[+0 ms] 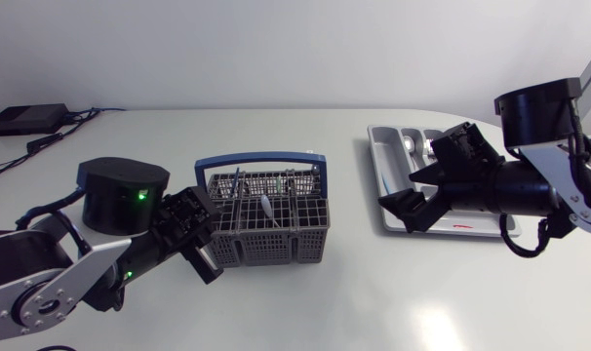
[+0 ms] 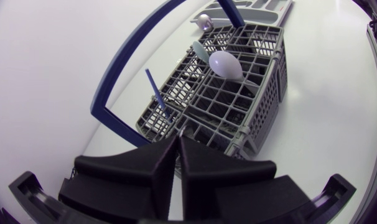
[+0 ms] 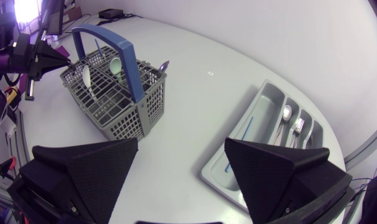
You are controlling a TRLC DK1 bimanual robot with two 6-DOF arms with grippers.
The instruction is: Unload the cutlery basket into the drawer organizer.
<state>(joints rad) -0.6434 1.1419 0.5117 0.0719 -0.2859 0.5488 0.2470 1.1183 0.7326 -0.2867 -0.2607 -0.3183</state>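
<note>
The grey, blue-handled cutlery basket (image 1: 266, 234) stands mid-table with a white spoon (image 2: 226, 64) upright inside. The left gripper (image 2: 178, 142) sits just beside the basket, fingers shut on a metal utensil. The right gripper (image 3: 182, 165) hangs over the drawer organizer (image 1: 375, 164), fingers spread wide.

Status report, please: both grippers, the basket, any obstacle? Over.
Left gripper shut on metal utensil, beside cutlery basket. Right gripper open, empty, near drawer organizer. Spoons in basket, not yet unloaded. Nothing in the way.
</note>
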